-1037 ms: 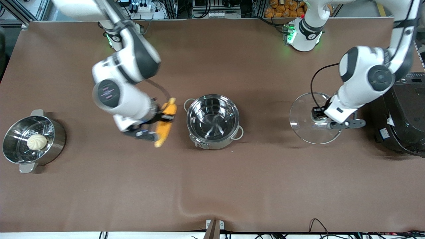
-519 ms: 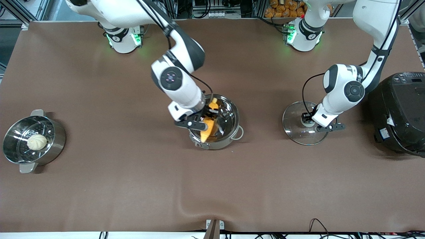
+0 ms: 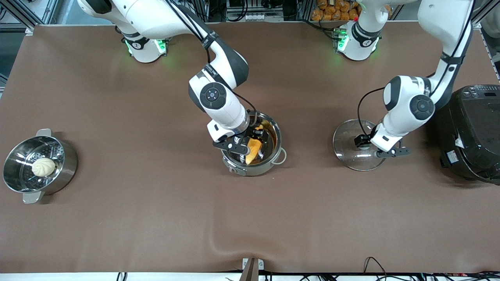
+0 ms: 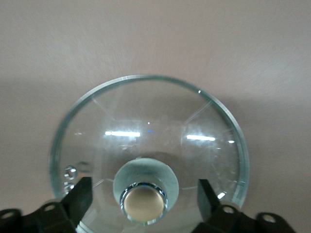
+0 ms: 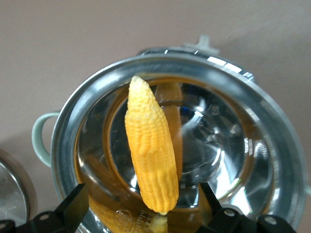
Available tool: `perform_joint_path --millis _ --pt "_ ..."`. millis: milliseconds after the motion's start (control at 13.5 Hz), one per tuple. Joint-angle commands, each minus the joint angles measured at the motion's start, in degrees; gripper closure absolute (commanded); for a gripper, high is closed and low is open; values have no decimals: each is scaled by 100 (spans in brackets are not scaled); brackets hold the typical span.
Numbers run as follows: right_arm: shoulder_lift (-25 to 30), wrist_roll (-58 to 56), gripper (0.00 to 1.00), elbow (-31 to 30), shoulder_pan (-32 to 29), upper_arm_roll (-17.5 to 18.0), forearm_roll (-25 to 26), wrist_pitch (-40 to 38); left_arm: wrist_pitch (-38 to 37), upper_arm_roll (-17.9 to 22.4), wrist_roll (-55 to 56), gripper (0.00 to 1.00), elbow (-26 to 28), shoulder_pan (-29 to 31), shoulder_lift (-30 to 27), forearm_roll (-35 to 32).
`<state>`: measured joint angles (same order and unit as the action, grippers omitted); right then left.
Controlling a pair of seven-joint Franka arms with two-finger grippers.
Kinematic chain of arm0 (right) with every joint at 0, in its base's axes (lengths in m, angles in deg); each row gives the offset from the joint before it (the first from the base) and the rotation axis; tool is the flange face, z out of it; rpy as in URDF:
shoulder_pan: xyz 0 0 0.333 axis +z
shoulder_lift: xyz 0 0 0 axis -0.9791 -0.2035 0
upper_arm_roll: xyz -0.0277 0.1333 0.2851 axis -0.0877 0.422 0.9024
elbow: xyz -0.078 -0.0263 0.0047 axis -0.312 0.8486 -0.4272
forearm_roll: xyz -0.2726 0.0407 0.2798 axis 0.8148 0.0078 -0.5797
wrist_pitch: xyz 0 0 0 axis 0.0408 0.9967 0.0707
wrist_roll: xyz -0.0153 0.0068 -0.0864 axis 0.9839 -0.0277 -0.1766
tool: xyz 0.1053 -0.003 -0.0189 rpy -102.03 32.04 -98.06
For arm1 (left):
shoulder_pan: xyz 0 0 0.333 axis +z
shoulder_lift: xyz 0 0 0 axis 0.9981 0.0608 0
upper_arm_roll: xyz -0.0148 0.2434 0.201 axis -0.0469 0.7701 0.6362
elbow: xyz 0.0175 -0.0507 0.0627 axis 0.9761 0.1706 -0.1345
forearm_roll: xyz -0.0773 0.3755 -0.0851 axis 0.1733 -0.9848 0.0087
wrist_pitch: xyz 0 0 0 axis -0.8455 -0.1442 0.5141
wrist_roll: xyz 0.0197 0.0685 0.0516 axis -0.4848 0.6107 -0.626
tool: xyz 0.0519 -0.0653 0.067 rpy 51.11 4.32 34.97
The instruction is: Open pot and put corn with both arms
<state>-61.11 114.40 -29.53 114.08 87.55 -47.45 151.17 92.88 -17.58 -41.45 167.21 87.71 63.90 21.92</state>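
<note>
Corn: lain inside the pot, frame centre, long axis running from the spread, empty right end effector toward the rim. Left end effector: spread wide around the lid knob, nothing gripped.

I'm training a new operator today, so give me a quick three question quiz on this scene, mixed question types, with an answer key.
1. True or false: the corn is inside the pot.
2. What lies under the left gripper? A) steamer pot B) glass lid C) rice cooker
3. What sits in the steamer pot at the right arm's end of the table?

Key
1. True; the right gripper stands open over it.
2. B, the glass lid, flat on the table, fingers open either side of its knob.
3. A white bun.
</note>
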Motion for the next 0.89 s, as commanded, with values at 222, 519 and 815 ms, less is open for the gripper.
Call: perform_joint_path --millis 222,519,815 --pt "1228 -1490 0 -302 -1778 -228 -14 -1385 -4246 -275 165 0 -3295 -50 -357 15" --pt "1852 -2324 0 -627 -3026 -228 -5 -1562 -4563 -275 130 0 -3562 -23 -794 -29" --pt "2590 -3960 0 -610 -3898 -263 614 -2921 -4872 -275 130 0 -3702 3 -1463 -213"
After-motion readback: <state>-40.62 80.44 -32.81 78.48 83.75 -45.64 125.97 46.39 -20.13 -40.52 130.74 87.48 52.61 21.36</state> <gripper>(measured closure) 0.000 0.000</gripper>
